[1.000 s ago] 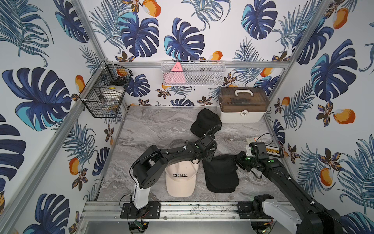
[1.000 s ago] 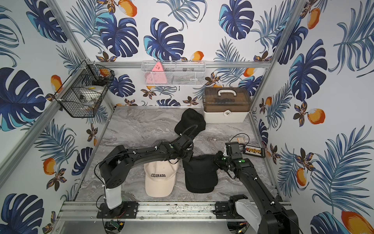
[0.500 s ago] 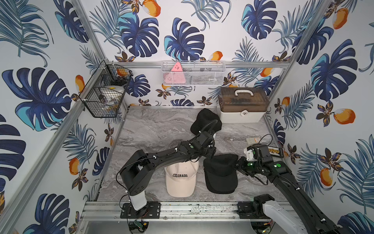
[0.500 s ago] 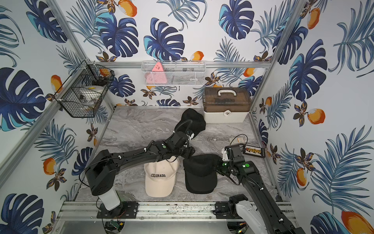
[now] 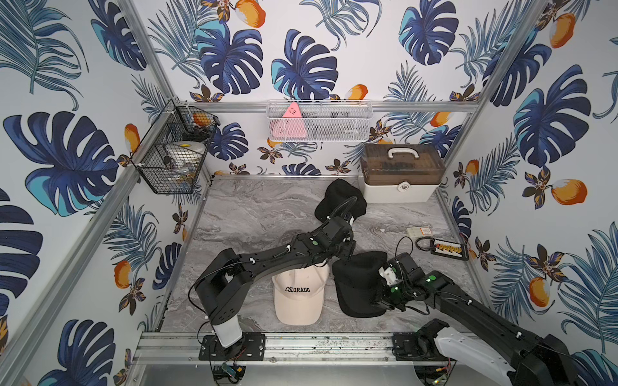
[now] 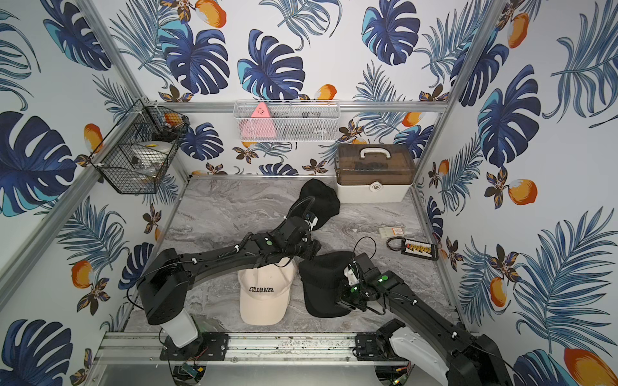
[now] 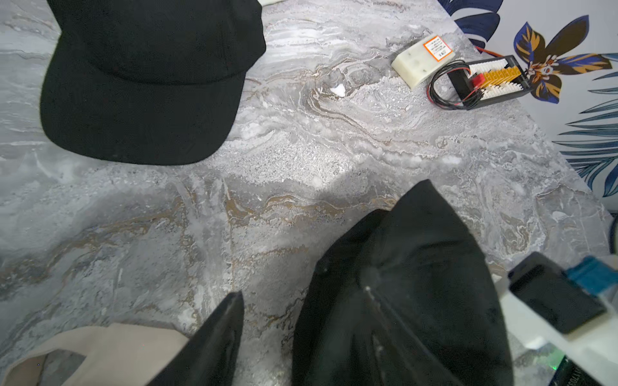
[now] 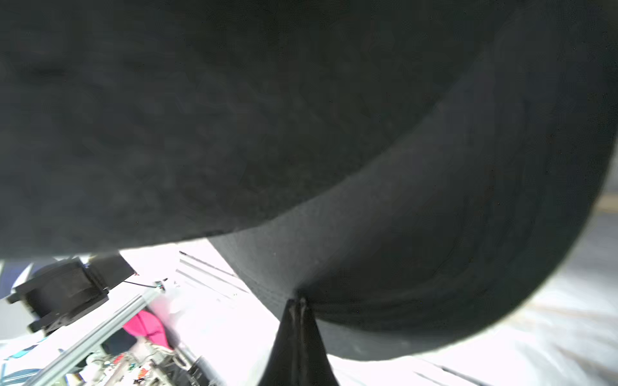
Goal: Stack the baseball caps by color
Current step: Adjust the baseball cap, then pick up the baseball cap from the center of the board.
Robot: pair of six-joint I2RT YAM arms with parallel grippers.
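Near the front, a cream baseball cap (image 5: 299,295) lettered COLORADO lies beside a black cap pile (image 5: 357,284). A third, black cap (image 5: 341,200) lies farther back, also seen in the left wrist view (image 7: 150,77). My left gripper (image 5: 346,252) hovers at the rear of the near black cap's crown (image 7: 401,284), open. Both fingers show, one in front of the crown, and bare table lies between. My right gripper (image 8: 297,305) is shut on the black cap's brim (image 8: 434,267) at its right edge (image 5: 379,299). Another dark layer overlaps that brim.
A brown-lidded white toolbox (image 5: 401,173) stands at the back right. On the walls hang a black wire basket (image 5: 174,150) and a white mesh shelf (image 5: 317,120). A small white box (image 5: 419,230) and a wired connector board (image 5: 448,249) lie right. A metal rail (image 5: 301,344) edges the front.
My left gripper has opened and risen. My right gripper has moved forward along the black cap to its brim and shut there.
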